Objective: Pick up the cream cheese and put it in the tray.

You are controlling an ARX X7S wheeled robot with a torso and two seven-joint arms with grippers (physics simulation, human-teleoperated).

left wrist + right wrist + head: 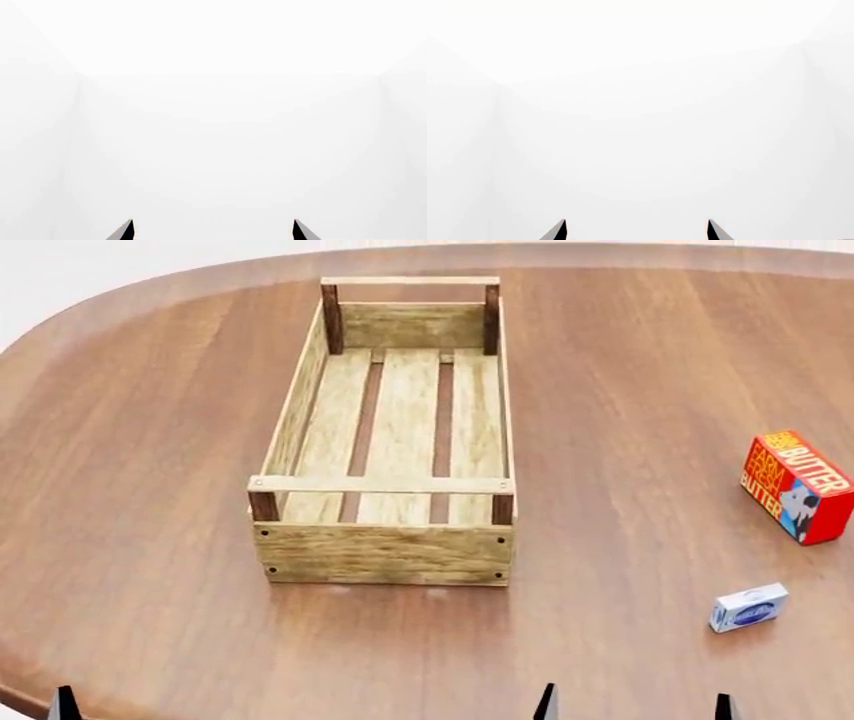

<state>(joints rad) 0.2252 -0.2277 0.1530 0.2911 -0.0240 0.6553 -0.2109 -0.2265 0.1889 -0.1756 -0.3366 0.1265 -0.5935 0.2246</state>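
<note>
Reach step not yet begun: cream cheese (pixel 747 607) lies on the bench (pixel 614 400) near right, well apart from the empty tray (pixel 384 552); right hand (pixel 634 706) spread wide, holding nothing, must descend over the box.

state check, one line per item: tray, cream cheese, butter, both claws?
tray: upright on the table, nothing inside.
cream cheese: on the table, right of the tray, not touched.
butter: resting on the table beyond the cream cheese, apart from it.
left claw: open, holding nothing, facing blank white.
right claw: open, holding nothing; tips at the head view's bottom edge, short of the cream cheese.
</note>
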